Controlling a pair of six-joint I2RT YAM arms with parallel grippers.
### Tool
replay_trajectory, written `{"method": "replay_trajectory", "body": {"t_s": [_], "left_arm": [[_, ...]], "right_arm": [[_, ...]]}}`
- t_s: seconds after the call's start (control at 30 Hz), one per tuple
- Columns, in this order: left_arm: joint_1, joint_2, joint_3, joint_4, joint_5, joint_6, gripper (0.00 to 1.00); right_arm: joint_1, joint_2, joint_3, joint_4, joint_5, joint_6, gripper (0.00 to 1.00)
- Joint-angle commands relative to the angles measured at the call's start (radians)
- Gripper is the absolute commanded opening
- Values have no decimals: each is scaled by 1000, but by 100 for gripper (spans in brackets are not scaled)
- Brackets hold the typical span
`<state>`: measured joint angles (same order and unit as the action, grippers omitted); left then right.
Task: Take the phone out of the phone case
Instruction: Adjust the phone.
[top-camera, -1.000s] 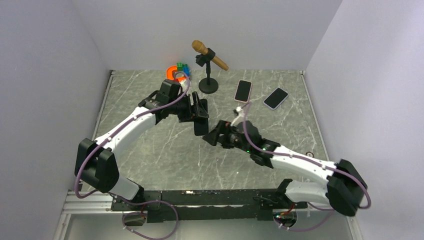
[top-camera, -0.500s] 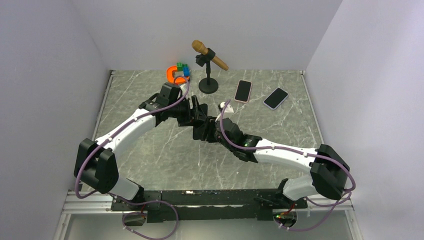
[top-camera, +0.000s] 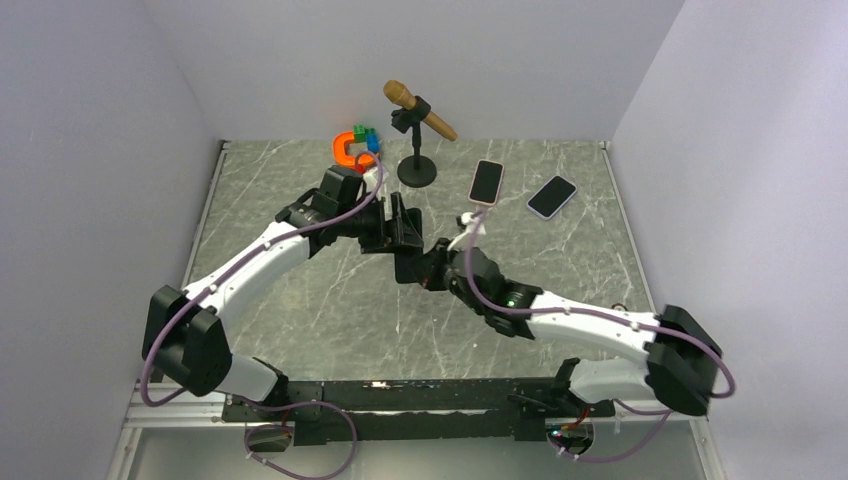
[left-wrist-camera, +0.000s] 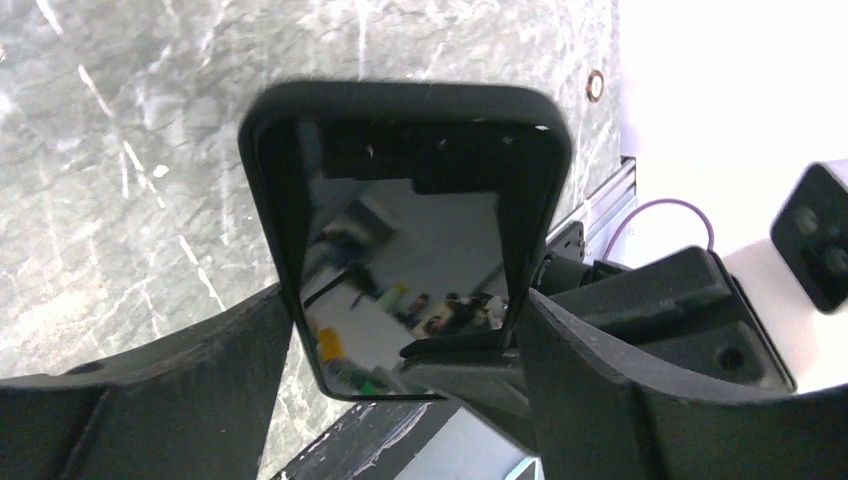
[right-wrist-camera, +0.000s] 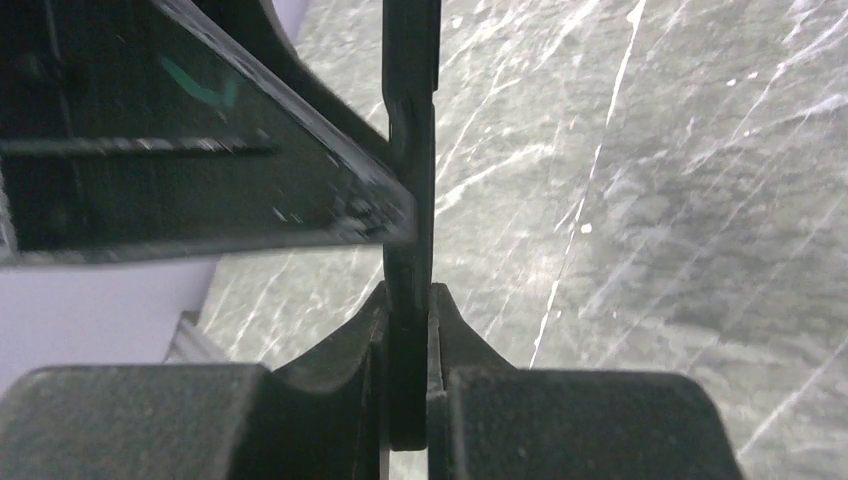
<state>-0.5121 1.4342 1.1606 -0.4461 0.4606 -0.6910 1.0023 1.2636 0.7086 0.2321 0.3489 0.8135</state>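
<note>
Phone (left-wrist-camera: 400, 260), in its case (left-wrist-camera: 400, 100), is hanging over the table (top-camera: 330, 310), clamped wide by our left gripper (left-wrist-camera: 405, 310). Our right gripper (right-wrist-camera: 408, 310) is pinching the cased phone through its whole thickness, to take hold of it.

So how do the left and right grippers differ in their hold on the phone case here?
The left gripper spans the phone case across its width, jaws wide apart; the right gripper pinches it through its thickness, phone and all, jaws almost together. In the top view the left reaches in from the left, the right from the lower right. Both grip the same case, off the table.
</note>
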Motion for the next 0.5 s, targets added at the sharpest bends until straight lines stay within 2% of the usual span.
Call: {"method": "replay_trajectory", "body": {"t_s": [0.0, 0.03, 0.13, 0.23, 0.33, 0.47], "left_arm": [[12, -109, 99, 27, -74, 98, 92], [12, -114, 110, 15, -79, 104, 98], [12, -94, 156, -8, -41, 107, 99], [12, -50, 182, 19, 69, 98, 99], [12, -17, 126, 155, 232, 78, 90], [9, 2, 0, 418, 449, -36, 75]], "right_arm": [[-34, -204, -114, 62, -40, 25, 0], [-53, -239, -132, 53, -57, 38, 0], [-100, -346, -182, 35, -112, 77, 0], [-164, -437, -231, 51, -188, 122, 0], [-240, -504, -282, 107, -248, 208, 0], [-300, -521, -345, 258, -326, 321, 0]]}}
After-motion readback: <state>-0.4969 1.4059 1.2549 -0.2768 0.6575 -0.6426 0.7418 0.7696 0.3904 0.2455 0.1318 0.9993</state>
